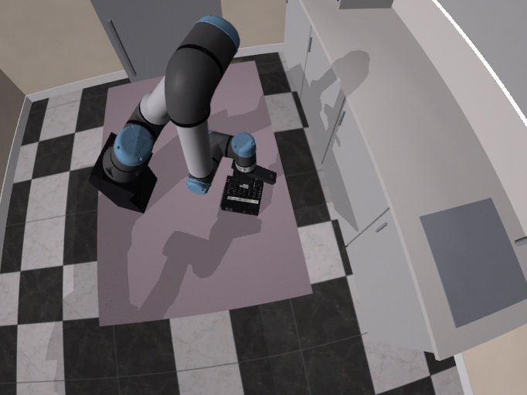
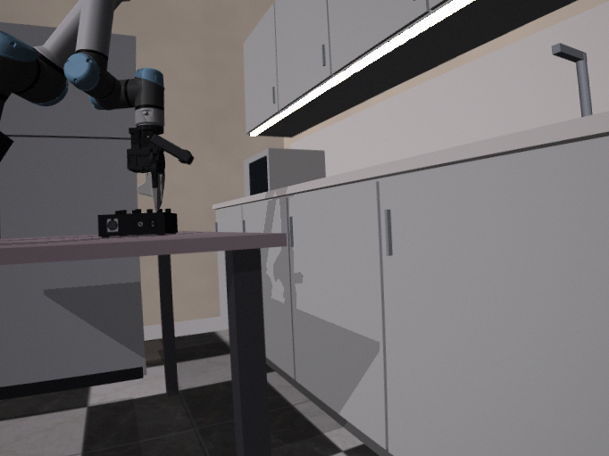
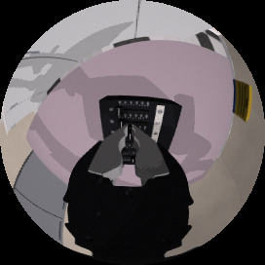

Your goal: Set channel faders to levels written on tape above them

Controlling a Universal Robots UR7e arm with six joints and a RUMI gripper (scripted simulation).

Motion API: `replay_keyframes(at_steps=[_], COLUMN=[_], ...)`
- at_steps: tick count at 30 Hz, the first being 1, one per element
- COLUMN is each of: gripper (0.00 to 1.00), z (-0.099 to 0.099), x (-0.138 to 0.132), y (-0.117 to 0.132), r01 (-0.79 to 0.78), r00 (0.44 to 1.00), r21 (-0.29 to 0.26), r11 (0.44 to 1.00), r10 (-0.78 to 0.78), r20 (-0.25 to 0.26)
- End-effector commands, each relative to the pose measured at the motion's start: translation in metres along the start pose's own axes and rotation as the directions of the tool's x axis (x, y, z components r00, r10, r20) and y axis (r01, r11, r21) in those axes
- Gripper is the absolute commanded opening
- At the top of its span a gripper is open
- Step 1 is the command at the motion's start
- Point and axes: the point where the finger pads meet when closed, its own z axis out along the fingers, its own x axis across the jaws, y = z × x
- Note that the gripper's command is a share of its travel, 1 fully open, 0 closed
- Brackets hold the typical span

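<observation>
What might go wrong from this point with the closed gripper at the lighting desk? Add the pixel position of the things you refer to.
The gripper [image 1: 244, 186] [image 2: 157, 209] [image 3: 130, 125] is shut, its tips down at the fader area of the lighting desk [image 1: 239, 206] [image 2: 133, 223] [image 3: 171, 117]. Faders sit close together, so a sideways drift could nudge a neighbour. Pressing too low might also shove the desk across the pink table [image 1: 197, 254] [image 2: 254, 241] [image 3: 205, 97].
</observation>
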Motion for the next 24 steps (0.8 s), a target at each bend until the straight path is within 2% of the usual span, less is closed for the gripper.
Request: replay_keyframes(at_steps=[1, 15, 24], gripper=[0.0, 0.0, 0.0], z=[0.0, -0.002, -0.024], x=[0.002, 0.005, 0.005], y=[0.0, 0.0, 0.0], r01=[0.0, 0.0, 0.0], r00=[1.0, 1.0, 1.0], r21=[0.001, 0.001, 0.001], r11=[1.0, 1.0, 1.0], r10=[0.0, 0.0, 0.0], r20=[0.0, 0.0, 0.0])
